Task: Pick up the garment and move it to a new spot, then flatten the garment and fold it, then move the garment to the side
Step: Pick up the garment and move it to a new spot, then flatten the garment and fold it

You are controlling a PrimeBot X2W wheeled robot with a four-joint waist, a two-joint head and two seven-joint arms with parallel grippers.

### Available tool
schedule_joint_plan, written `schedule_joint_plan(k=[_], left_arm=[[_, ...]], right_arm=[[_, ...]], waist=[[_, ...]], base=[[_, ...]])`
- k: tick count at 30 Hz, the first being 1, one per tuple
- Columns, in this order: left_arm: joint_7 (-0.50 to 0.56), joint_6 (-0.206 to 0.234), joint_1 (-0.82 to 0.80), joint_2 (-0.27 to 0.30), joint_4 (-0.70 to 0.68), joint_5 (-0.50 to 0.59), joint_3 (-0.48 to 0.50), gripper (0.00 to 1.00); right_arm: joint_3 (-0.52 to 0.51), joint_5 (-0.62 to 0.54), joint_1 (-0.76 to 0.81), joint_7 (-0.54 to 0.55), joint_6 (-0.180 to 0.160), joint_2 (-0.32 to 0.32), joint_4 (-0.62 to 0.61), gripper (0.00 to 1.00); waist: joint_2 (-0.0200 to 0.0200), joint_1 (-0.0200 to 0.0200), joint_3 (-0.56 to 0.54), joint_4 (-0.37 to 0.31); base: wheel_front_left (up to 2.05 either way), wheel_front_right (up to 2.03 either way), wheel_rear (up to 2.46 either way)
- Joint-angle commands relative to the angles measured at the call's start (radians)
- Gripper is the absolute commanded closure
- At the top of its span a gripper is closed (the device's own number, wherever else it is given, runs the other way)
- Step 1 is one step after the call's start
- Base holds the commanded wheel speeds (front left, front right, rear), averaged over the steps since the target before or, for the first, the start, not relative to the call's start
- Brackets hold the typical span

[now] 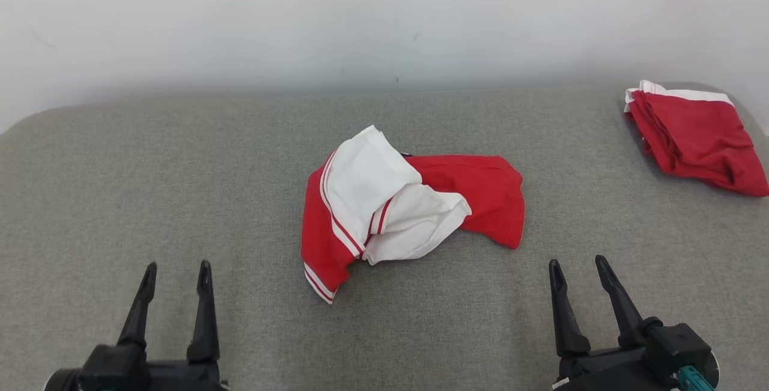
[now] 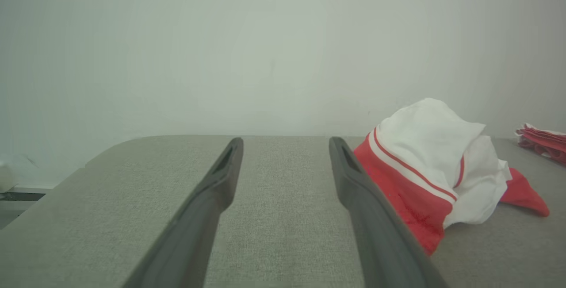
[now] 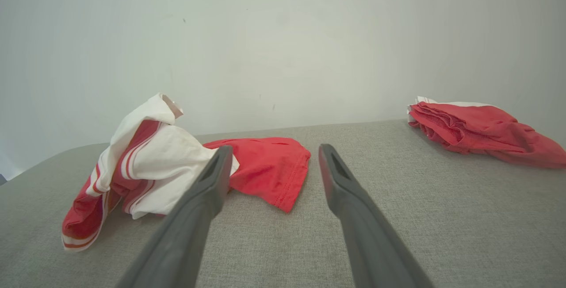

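Red-and-white garment (image 1: 408, 205) lies crumpled on grey table (image 1: 150, 169), 1 o'clock of left gripper (image 1: 177, 266), 11 o'clock of right gripper (image 1: 577, 262), both spread wide, empty; pinching one loose layer could drag it twisted.

A grey woven-fabric worktop (image 1: 120, 199) spans the head view from 9 to 3 o'clock. Its far edge meets a plain off-white wall (image 1: 384, 12) toward 12 o'clock. The worktop's far-left corner (image 1: 36, 121), at 10 o'clock, is rounded. A few small dark specks (image 1: 397, 79) mark the wall near 12 o'clock. The light is soft and even, with a faint shadow along the wall's foot.
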Motion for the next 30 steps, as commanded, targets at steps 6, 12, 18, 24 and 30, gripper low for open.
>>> schedule_joint_plan(k=[6,12,18,24,30], left_arm=[[-0.002,-0.025,0.077,-0.047,-0.031,0.068,0.037,0.0],[-0.002,-0.051,0.102,-0.079,-0.033,0.103,0.076,0.0],[-0.002,-0.065,0.12,-0.098,-0.036,0.122,0.106,0.0],[-0.002,-0.066,0.128,-0.106,-0.025,0.135,0.125,0.0],[-0.002,-0.067,0.123,-0.109,-0.014,0.142,0.122,0.0]], right_arm=[[-0.008,-0.015,0.019,-0.001,-0.003,0.001,-0.008,0.0],[-0.013,-0.019,0.028,-0.001,-0.003,0.001,-0.005,0.0],[-0.018,-0.017,0.044,-0.001,-0.003,0.001,0.003,0.0],[-0.01,-0.014,0.056,-0.001,-0.003,0.001,0.014,0.0],[-0.007,-0.014,0.056,-0.001,-0.003,0.001,0.022,0.0]], waist=[[0.0,0.0001,-0.005,0.01],[0.0,0.0001,-0.002,0.012],[0.0,0.0001,-0.009,0.01],[0.0,0.0001,-0.01,0.004],[0.0,0.0001,-0.006,0.001]], base=[[0.0,0.0,0.0],[0.0,0.0,0.0],[0.0,0.0,0.0],[0.0,0.0,0.0],[0.0,0.0,0.0]])
